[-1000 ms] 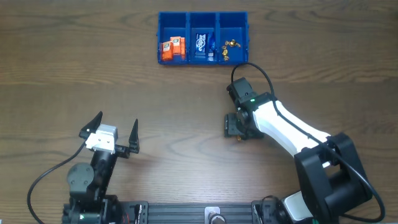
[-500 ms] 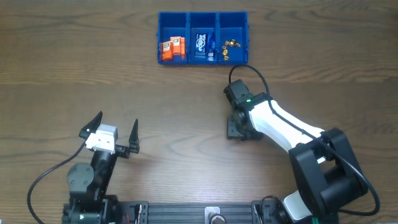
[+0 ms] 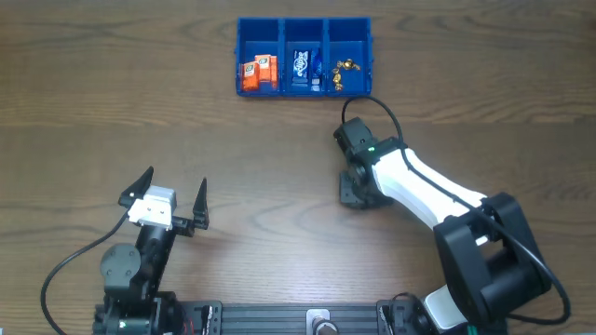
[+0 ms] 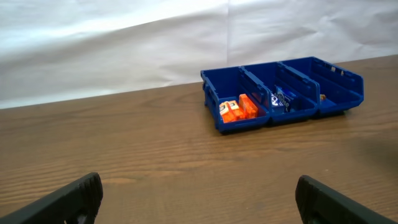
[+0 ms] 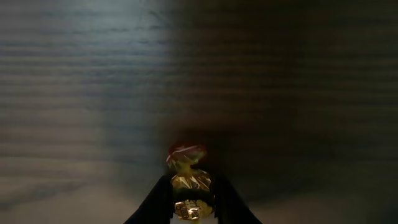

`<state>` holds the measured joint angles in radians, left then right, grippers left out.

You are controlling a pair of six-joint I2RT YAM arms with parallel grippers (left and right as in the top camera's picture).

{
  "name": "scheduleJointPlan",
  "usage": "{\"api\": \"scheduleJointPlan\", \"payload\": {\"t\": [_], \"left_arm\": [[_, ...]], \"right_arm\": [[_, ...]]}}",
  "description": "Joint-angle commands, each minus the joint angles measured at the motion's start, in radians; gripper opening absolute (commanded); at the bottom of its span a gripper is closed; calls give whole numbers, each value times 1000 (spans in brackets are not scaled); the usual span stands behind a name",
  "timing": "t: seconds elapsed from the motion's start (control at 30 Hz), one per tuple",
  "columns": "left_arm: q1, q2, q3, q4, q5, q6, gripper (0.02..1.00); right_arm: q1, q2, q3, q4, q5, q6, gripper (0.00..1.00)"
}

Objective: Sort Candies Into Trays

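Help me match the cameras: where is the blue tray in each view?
Top view: blue tray top centre.
Left wrist view: blue tray right of centre, far off.
Right wrist view: aimed down at table, gold candy gripped.
Shared landmark: orange candies in its left compartment.

Surface: a wooden table, with its brown grain running from 9 to 3 o'clock. At 12 o'clock a blue tray is sitting flat on the wood, its three compartments side by side and its long side lying along the grain. Toward 5 o'clock from it, well apart, a gold candy is held in the right gripper's fingers, low at the surface; contact with the wood cannot be told. A black rail is running along the 6 o'clock edge.
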<state>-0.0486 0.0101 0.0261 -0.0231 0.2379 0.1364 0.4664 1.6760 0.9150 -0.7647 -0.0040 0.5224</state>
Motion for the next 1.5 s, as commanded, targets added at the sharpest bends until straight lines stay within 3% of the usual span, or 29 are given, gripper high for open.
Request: {"api": "scheduleJointPlan", "payload": {"t": [0.03,0.13,0.3,0.47,0.77,0.97,1.03,1.07,1.13,1.17,1.2,1.33,1.5], "left_arm": [[-2,-6,-21,-30,18,17,998],[-2,-6,-21,-30,18,17,998],[-2,-6,-21,-30,18,17,998],[-2,-6,-21,-30,18,17,996],[-2,-6,-21,-30,18,17,996],[-2,-6,-21,-30,18,17,998],[-2,-6,-21,-30,18,17,996],[-2,-6,-21,-30,18,17,998],[-2,-6,-21,-30,18,17,998],[-2,-6,-21,-30,18,17,998],[-2,-6,-21,-30,18,17,998],[-2,-6,-21,-30,18,17,998],[-2,-6,-21,-30,18,17,998]], "right_arm": [[-3,-82,269,-124,55,-53,119],[-37,-37,493,-199,153,-82,119],[-100,184,931,-244,242,-166,119],[-143,438,1211,-241,256,-199,126],[-171,593,1219,-151,220,-198,130],[-171,599,1218,-126,220,-198,191],[-171,599,1218,-120,219,-198,268],[-171,599,1218,-116,219,-198,404],[-171,599,1218,-108,202,-199,520],[-171,599,1218,-105,199,-199,680],[-171,598,1218,-100,193,-199,741],[-176,555,1218,-97,188,-220,805],[-180,312,1128,-126,271,-291,904]]}}
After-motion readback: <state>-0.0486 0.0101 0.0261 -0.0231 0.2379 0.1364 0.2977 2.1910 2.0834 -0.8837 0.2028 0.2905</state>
